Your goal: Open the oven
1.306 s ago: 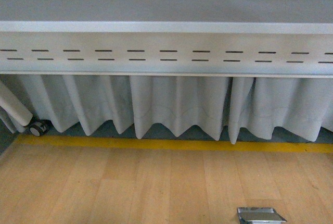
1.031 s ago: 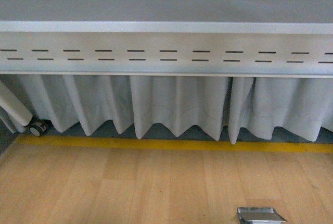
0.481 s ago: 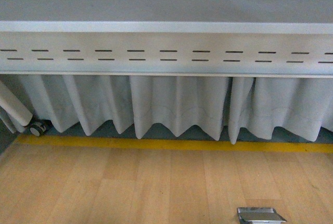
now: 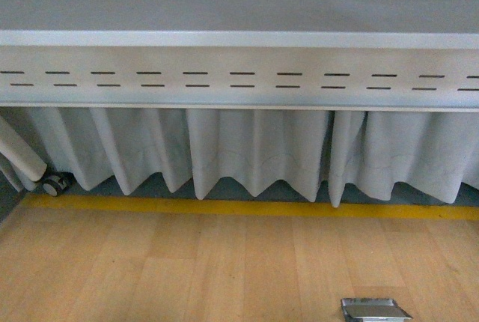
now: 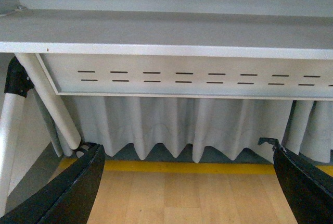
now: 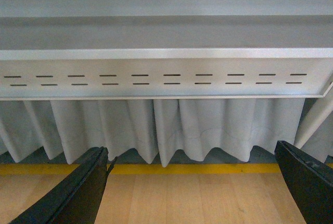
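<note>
A long grey table (image 4: 239, 7) fills the upper part of all three views, seen from low down. Its front panel (image 4: 239, 64) is pierced by two rows of short dark slots. Under the panel hangs a white pleated cloth (image 4: 254, 150), whose scalloped hem ends just above the ground. Below that lies a light wooden floor (image 4: 187, 269), and a yellow line (image 4: 247, 208) runs across it close to the foot of the cloth. At the left edge of the front view a white slanted table leg (image 4: 19, 150) comes down to a small caster (image 4: 54, 184). A metal floor plate (image 4: 374, 309) sits at the near edge of the boards, to the right of middle. The oven shows in none of the three views, so its place relative to either arm cannot be told. The left gripper (image 5: 187, 151) faces the table's front. Its two black fingers (image 5: 73, 187) stand at opposite edges of the wrist picture, spread wide with nothing between them but floor and cloth. The right gripper (image 6: 191, 151) points the same way, its black fingers (image 6: 307, 182) equally far apart and likewise holding nothing. Neither gripper touches the table, the cloth or the floor. Neither arm appears in the front view.
</note>
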Controlling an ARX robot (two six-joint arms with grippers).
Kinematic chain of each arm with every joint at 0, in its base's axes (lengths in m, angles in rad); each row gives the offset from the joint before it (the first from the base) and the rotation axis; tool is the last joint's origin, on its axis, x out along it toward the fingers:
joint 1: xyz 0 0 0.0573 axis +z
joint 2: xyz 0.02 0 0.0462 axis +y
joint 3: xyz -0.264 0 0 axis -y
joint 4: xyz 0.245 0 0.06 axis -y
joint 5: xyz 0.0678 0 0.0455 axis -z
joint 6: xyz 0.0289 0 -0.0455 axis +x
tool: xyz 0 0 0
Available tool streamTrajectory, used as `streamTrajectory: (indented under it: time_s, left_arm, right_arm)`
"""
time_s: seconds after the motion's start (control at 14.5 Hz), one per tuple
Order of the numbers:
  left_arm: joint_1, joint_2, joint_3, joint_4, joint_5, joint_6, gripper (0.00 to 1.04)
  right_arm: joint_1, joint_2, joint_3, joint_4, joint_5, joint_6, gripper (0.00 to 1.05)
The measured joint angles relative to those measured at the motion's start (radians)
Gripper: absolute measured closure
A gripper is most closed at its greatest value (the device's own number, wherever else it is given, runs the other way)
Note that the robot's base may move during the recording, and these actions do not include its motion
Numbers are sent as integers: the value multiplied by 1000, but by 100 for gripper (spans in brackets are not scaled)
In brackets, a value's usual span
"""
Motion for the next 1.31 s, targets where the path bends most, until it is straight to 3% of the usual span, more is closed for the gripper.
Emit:
streamTrajectory:
  time_s: [1.31]
  left_arm:
    - [0, 0, 0, 0, 0, 0, 7]
  right_arm:
    - [0, 0, 0, 0, 0, 0, 6]
